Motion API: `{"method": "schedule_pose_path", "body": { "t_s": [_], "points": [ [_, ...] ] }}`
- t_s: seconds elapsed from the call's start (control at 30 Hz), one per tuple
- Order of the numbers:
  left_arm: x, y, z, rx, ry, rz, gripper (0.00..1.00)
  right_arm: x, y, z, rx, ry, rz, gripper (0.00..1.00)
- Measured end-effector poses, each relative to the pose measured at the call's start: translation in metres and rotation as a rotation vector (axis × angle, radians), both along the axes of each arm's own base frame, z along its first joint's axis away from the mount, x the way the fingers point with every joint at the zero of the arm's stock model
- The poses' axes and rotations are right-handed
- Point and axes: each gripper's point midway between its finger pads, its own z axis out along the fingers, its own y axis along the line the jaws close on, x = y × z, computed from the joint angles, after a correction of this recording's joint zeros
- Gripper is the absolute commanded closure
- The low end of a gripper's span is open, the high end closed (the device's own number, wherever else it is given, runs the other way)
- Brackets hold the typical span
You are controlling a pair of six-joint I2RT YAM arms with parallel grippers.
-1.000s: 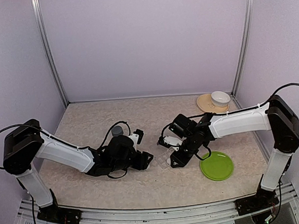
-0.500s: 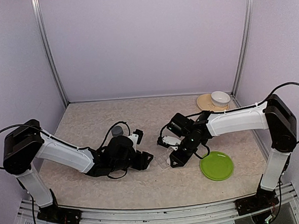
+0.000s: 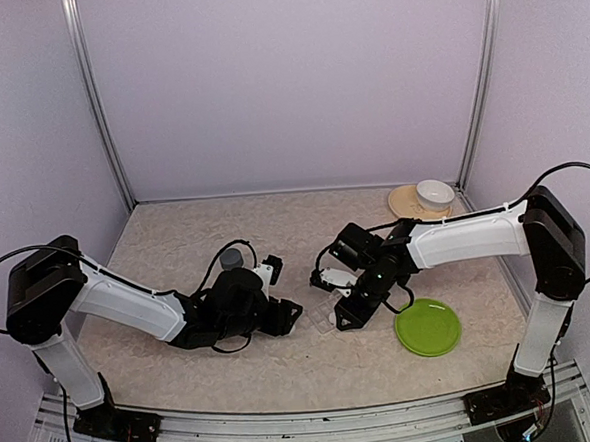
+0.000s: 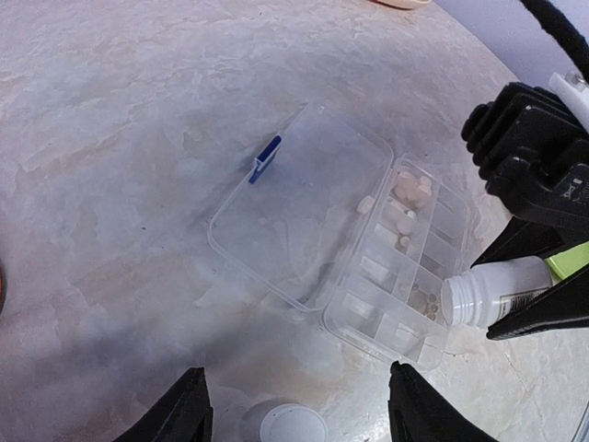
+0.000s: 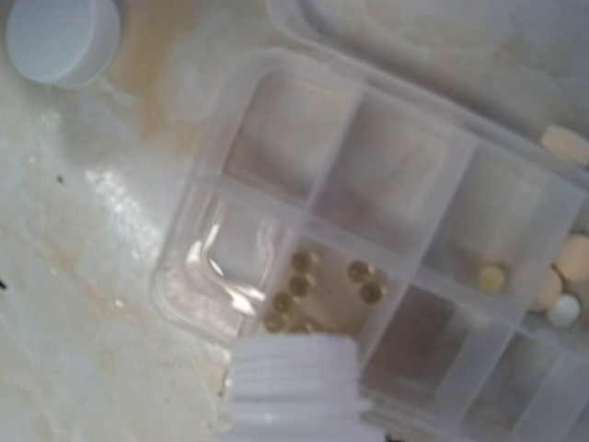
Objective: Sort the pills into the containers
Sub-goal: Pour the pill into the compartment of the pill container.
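The flat clear plastic pill organiser [image 4: 379, 273] lies open on the middle of the bench [image 4: 110, 138]. It is likely light, stiff and slippery, so pinch a tray side wall, not the hinged lid [image 4: 294, 207]. Right fingers [image 4: 552, 318] grip a white plastic bottle [image 4: 492, 296] tilted over it. Left fingers [image 4: 184, 414] stand apart, empty.

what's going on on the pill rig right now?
The right tool grips an uncapped white plastic bottle, tipped with its mouth at the edge of the open clear plastic pill organiser. A few small brown round pills lie in a compartment just by the mouth; pale pills sit in others. A white round cap lies on the table. The left tool hangs open near it, holding nothing.
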Motion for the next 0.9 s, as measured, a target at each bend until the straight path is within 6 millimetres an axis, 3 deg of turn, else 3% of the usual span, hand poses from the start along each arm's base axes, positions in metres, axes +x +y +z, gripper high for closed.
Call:
{"method": "schedule_pose_path", "body": {
  "t_s": [0.9],
  "points": [
    [-0.0008,0.0012,-0.0018,0.003,0.003,0.001,0.35,-0.0014,-0.0015,0.0021,-0.065,0.039,0.034,0.98]
  ]
}}
